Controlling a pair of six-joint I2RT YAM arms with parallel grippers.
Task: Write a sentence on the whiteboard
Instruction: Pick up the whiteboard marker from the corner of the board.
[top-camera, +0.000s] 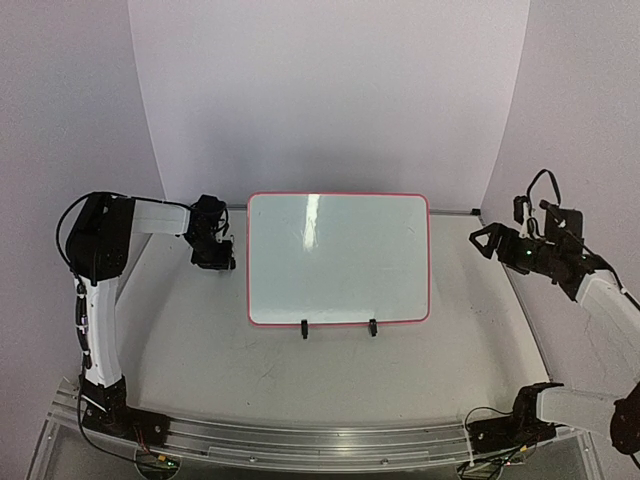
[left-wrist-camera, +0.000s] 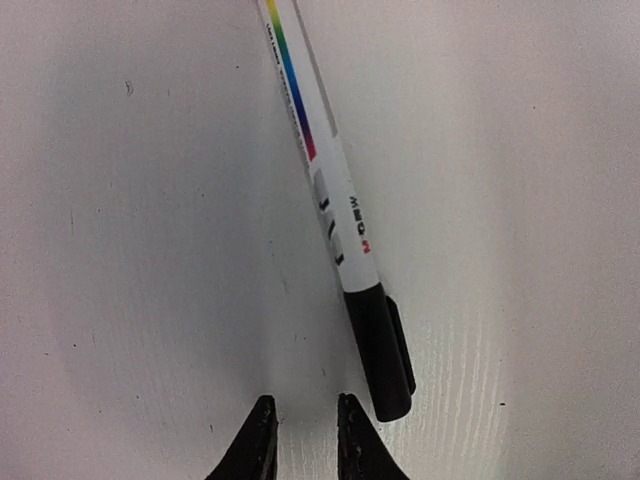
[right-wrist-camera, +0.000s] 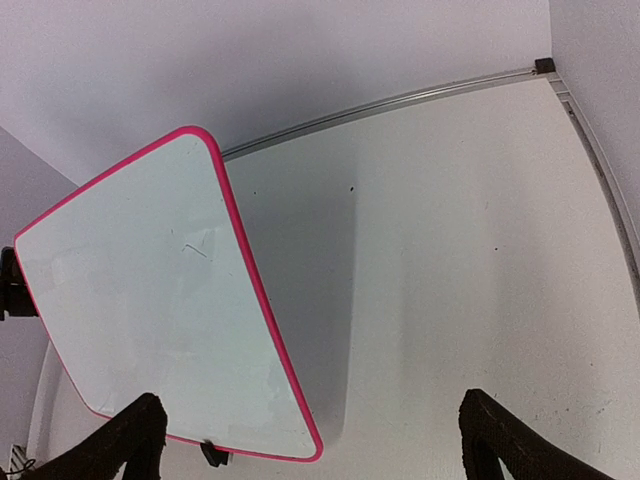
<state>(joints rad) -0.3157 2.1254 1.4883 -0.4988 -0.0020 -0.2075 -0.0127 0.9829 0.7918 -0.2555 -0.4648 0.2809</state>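
Though speckled, pale table (top-camera: 200, 340), whiteboard (top-camera: 340, 260), walls (top-camera: 330, 90)

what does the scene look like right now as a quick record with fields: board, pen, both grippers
whiteboard: propped mid-table on two black clip feet, pink-red frame
writing: none visible, only a faint stray mark
marker: lying on the table, black capped end near the left fingertips, not between them
left gripper: beside the board's left edge, jaws narrowly apart, empty
right gripper: right of the board, jaws wide open, empty
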